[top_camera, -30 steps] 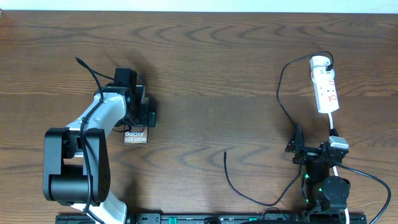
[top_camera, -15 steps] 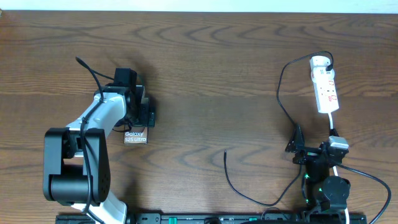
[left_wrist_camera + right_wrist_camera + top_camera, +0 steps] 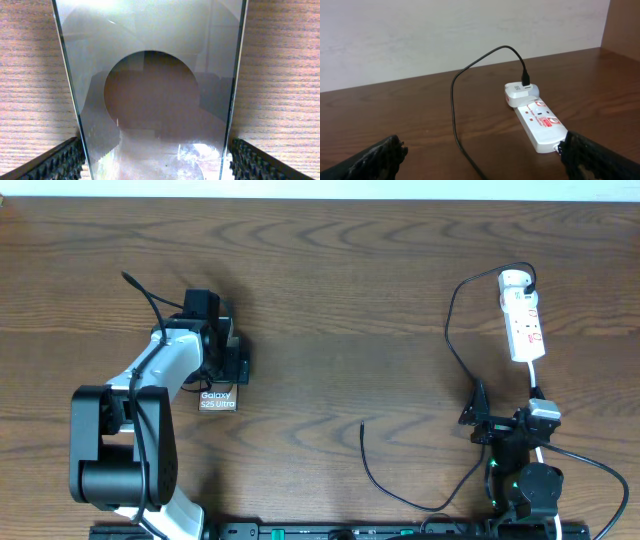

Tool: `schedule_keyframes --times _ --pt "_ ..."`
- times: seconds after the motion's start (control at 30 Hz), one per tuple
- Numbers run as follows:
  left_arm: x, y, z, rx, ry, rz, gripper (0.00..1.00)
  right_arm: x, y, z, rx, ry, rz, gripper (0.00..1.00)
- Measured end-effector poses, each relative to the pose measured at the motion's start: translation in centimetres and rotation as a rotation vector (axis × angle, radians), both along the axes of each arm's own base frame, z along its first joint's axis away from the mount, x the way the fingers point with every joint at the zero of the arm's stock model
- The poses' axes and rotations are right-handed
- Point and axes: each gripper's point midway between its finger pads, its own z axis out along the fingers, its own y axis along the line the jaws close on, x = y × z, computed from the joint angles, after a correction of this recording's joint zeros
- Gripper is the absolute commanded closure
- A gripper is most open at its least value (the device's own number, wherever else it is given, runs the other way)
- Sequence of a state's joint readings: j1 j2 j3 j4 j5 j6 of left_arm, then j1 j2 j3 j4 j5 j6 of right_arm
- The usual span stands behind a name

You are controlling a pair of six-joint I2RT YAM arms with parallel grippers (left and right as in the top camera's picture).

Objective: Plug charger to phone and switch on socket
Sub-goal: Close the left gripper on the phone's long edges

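Bronze-gold phone lies toward the tabletop's left edge between the left claw's wide-set fingers; whether they pinch it cannot be told, but grasping it looks the step in hand. Right claw, spread and empty by the near-right corner, would next need the charger's loose tip across open wood, the socket lying far-right.

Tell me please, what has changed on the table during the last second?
Nothing visibly changed. The left claw straddles the phone as before, the right claw stays open, and the charger and socket lie where they were.
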State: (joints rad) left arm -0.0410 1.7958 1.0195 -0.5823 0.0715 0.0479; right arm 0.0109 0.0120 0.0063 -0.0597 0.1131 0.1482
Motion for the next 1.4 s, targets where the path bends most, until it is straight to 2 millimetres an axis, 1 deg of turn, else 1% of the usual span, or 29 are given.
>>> schedule_keyframes --times 0.23,0.3,0.53,0.57,0.6,0.77,1.03,1.07,1.2,1.27,1.37,1.4 --pt "-0.01 0.00 0.00 0.000 0.000 -0.004 0.16 0.00 0.00 0.00 0.000 0.000 0.000 0.01" --pt "0.00 0.00 0.00 0.000 0.000 -0.003 0.19 0.00 0.00 0.00 0.000 0.000 0.000 0.01" --pt "-0.01 0.01 0.00 0.001 0.000 -0.004 0.20 0.00 0.00 0.00 0.000 0.000 0.000 0.01" --pt "0.00 0.01 0.01 0.001 0.000 -0.004 0.24 0.00 0.00 0.00 0.000 0.000 0.000 0.01" --pt "-0.01 0.01 0.00 0.001 0.000 -0.002 0.25 0.00 0.01 0.00 0.000 0.000 0.000 0.01" --pt "-0.01 0.02 0.00 0.002 0.000 -0.004 0.26 0.00 0.00 0.00 0.000 0.000 0.000 0.01" --pt "0.00 0.05 0.01 0.004 0.000 -0.004 0.34 0.00 0.00 0.00 0.000 0.000 0.000 0.01" --pt "-0.01 0.05 0.00 0.004 0.000 -0.004 0.39 0.00 0.01 0.00 0.000 0.000 0.000 0.01" --pt "0.00 0.05 0.01 0.004 0.000 -0.004 0.50 0.00 0.00 0.00 0.000 0.000 0.000 0.01" --pt "0.00 0.05 0.01 0.004 0.000 -0.004 0.64 0.00 0.00 0.00 0.000 0.000 0.000 0.01" --pt "-0.01 0.05 0.00 0.004 0.000 -0.004 0.80 0.00 0.01 0.00 0.000 0.000 0.000 0.01" --pt "0.00 0.05 0.01 0.004 0.000 -0.004 0.87 0.00 0.00 0.00 0.000 0.000 0.000 0.01"
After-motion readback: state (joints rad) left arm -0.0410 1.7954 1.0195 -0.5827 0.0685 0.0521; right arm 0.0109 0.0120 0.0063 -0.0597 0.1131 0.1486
